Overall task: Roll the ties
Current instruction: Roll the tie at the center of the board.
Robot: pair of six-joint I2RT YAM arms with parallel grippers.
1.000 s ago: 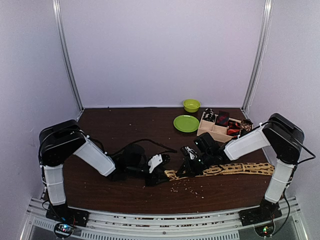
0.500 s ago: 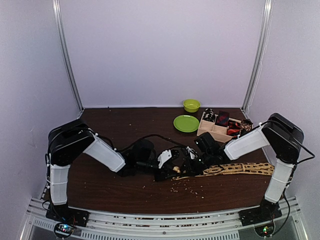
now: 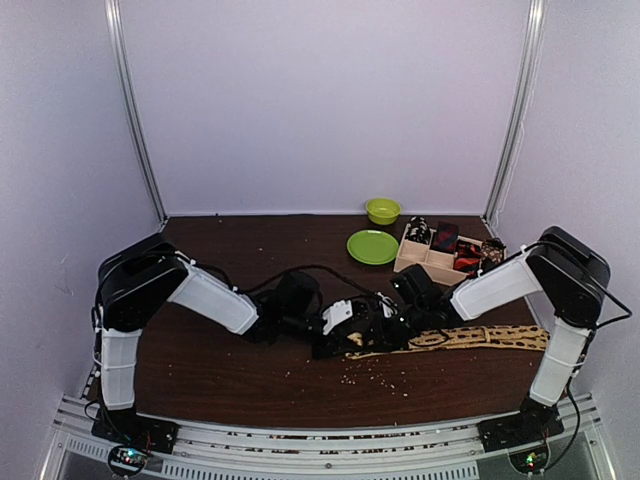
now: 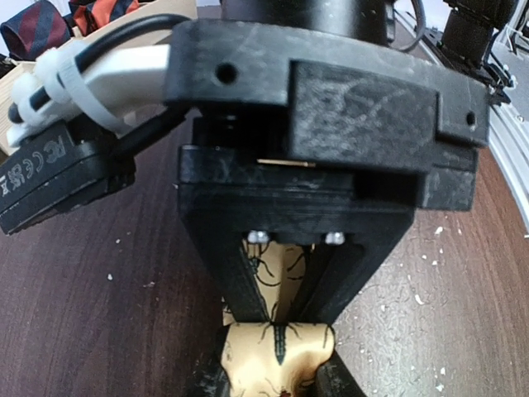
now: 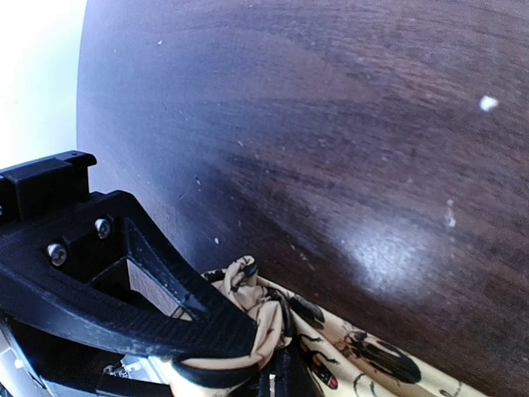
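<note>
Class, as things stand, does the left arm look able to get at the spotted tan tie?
Likely yes: the left hand pinches the bunched end of the tan tie, next to the right hand clamping it.

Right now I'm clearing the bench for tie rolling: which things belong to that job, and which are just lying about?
Job: tan spotted tie, gripped by the left end effector and right end effector; rolled ties in the wooden tray.
Lying about: green plate, green bowl, crumbs on the table.

Arms reach inward — left fingers (image 4: 335,382), right fingers (image 4: 240,281) clamped, tips meeting.
</note>
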